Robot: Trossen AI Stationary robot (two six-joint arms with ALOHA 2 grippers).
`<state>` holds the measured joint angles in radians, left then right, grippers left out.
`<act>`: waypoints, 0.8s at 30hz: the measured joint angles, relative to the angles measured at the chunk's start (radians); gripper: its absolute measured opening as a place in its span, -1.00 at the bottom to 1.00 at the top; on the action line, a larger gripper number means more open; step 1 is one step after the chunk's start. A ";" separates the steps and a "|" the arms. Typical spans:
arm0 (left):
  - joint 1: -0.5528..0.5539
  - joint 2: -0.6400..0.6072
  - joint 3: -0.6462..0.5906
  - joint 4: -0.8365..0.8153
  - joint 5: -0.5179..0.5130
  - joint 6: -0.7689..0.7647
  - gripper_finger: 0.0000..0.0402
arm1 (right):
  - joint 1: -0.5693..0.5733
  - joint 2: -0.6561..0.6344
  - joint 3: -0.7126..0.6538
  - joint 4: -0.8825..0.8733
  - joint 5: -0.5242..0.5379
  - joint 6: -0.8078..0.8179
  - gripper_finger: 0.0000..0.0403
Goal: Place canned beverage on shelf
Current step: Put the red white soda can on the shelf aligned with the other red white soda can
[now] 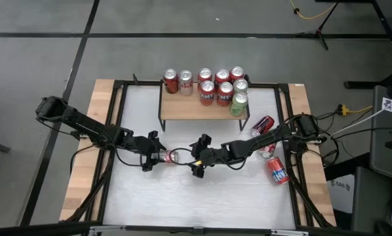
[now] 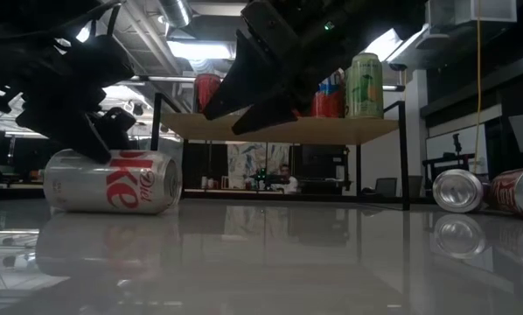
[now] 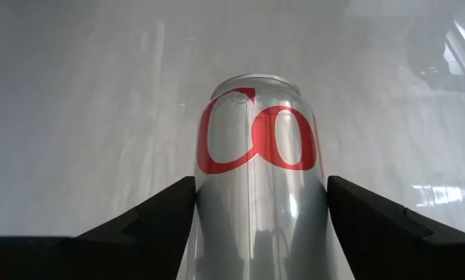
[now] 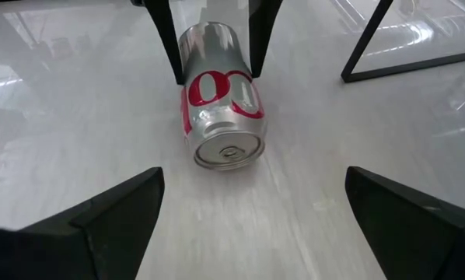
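My left gripper [image 1: 158,156] clasps the lying silver can [image 1: 170,156] | my right gripper [image 1: 197,164] gapes just beside | risk: round can rolls free, collision.

Robotics laboratory or test workspace; a white-surfaced table [image 1: 202,190] with wooden side edges and a black metal frame stands on a bare grey concrete floor [image 1: 45,65] marked with dark seams, with cables [image 1: 350,111] trailing past its right edge and a tripod stand [image 1: 327,23] beyond its far right corner. The level view across the table shows an open industrial ceiling with exposed ducts and strip lights [image 2: 183,13]; dim office-like space behind, holding desks, chairs and a seated person [image 2: 285,178] at a distance.
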<state>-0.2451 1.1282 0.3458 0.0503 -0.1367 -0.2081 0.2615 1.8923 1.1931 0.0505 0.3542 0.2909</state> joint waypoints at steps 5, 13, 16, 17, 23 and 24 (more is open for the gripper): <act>0.000 0.000 0.000 0.007 -0.016 0.000 0.37 | 0.000 0.000 0.000 0.000 0.000 0.000 0.94; 0.000 0.000 0.000 0.008 -0.024 -0.001 0.61 | 0.000 0.000 0.000 0.000 0.000 0.000 0.94; 0.000 0.000 0.000 0.008 -0.026 0.000 0.71 | 0.000 0.000 0.000 0.000 0.000 0.000 0.94; 0.000 0.000 0.000 0.006 -0.026 0.000 0.73 | 0.000 0.000 0.000 0.000 0.000 0.000 0.94; 0.000 0.000 0.000 -0.016 0.029 -0.024 0.79 | 0.000 0.000 0.000 0.000 0.000 0.000 0.94; 0.000 0.000 0.000 -0.016 0.042 -0.032 0.79 | 0.000 0.000 0.000 0.000 0.000 0.000 0.94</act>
<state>-0.2451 1.1282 0.3458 0.0345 -0.0951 -0.2399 0.2615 1.8923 1.1931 0.0505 0.3542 0.2905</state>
